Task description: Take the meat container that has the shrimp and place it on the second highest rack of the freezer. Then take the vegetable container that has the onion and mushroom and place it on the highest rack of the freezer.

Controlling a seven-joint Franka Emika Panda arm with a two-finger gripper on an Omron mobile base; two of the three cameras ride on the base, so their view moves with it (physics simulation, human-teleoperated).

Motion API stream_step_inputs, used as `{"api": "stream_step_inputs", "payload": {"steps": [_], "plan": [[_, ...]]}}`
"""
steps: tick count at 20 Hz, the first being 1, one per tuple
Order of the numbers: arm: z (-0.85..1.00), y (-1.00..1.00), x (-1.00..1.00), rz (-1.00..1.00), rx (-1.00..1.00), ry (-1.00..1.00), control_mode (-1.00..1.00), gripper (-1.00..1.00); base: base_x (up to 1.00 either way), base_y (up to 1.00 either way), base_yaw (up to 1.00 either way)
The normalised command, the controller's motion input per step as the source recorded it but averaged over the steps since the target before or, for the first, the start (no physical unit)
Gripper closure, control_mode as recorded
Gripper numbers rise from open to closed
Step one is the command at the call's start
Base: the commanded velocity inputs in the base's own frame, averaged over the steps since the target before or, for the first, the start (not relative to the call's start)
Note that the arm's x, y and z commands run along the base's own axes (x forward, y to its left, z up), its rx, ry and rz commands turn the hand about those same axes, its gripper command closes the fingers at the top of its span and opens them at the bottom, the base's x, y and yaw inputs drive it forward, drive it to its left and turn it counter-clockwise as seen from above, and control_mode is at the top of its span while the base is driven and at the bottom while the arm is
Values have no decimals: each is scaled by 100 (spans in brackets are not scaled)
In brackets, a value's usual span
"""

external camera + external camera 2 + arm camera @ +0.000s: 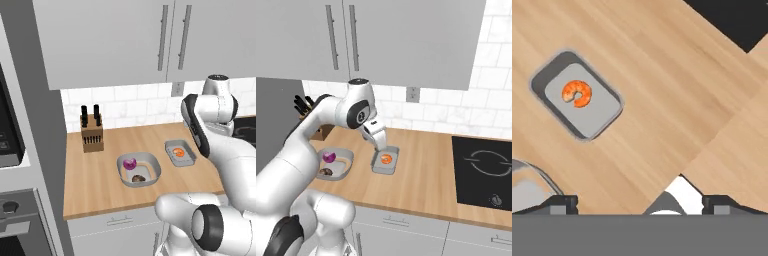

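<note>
Wooden counter under grey cupboards, cooktop off to the right. The gripper hangs above the counter, fingers spread wide and holding nothing. The tray with its shrimp sits untouched below, apart from the fingertips (tub just left of it).

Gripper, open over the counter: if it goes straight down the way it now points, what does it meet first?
Most likely bare wooden counter. In the hand view the gripper aims at wood just beside the meat container holding the shrimp, which lies off to one side. Depth is unclear, so the tray's rim might be grazed.
</note>
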Motion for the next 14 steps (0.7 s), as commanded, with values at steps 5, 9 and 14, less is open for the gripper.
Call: {"api": "stream_step_inputs", "payload": {"steps": [5,9,14], "plan": [[-30,-13,-24,-28,31,1,-100,-100,0,0,0],[-65,-11,24,-17,16,12,-100,-100,0,0,0],[-52,-2,39,-19,3,6,-100,-100,0,0,0]]}}
